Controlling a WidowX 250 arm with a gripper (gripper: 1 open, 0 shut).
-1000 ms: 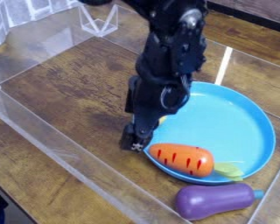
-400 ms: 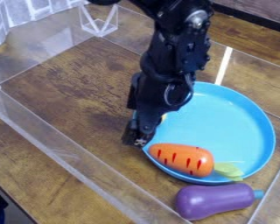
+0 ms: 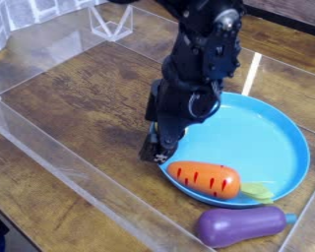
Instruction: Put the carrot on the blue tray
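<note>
I see the carrot (image 3: pixel 205 177) lying on the blue tray (image 3: pixel 279 138) at its near rim, leafy top toward the eggplant (image 3: pixel 239 225). My tool (image 3: pixel 157 150) hangs just beside the tray's left edge, jaws apart, empty. The carrot looks light, rigid, slick plastic; I'd pinch mid-body.
</note>
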